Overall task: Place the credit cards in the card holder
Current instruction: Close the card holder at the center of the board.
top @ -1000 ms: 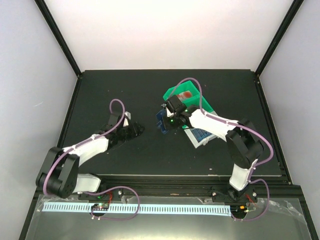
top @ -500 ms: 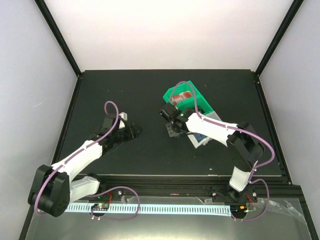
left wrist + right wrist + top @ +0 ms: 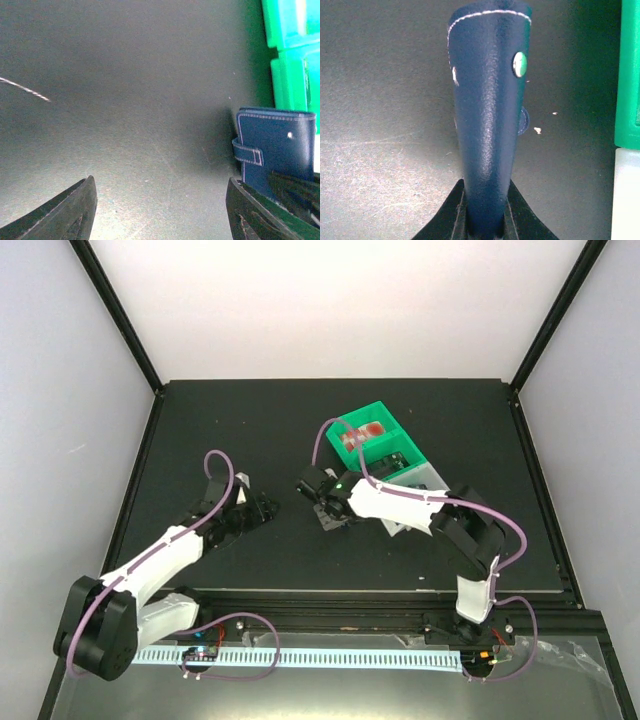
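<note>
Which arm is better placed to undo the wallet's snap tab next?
Left. The left gripper is open, empty and faces the wallet on the side where its tab shows. The right gripper is shut on the wallet, so it is occupied holding it.

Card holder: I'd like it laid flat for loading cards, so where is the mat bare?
Widest bare stretch: the mat behind the left tool, out to the back and left rails. The near strip between both arms is bare too. Crowded: the right side, where the right tool grips the card holder beside the green bin and white bin.
</note>
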Robot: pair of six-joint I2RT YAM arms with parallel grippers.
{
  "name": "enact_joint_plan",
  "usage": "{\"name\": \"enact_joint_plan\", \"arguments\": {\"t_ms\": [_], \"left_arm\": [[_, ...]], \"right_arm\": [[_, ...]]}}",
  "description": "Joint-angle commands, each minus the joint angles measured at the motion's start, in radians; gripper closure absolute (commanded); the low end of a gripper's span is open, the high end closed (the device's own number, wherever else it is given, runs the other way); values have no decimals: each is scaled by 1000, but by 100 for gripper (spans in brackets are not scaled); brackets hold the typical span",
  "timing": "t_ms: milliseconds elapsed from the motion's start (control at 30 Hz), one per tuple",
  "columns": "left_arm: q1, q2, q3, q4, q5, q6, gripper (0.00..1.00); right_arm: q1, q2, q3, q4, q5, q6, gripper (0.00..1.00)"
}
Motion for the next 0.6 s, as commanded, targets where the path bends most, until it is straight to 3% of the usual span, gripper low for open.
{"name": "enact_joint_plan", "arguments": {"t_ms": [0, 167, 567], "left_arm": [[5, -57, 37, -84, -113, -67, 27], [28, -121, 75, -127, -156, -88, 26], [49, -135, 82, -157, -76, -52, 22]], "right_arm": [[59, 45, 37, -44, 110, 15, 90], [107, 58, 61, -41, 66, 34, 69], [151, 21, 18, 98, -214, 12, 46]]}}
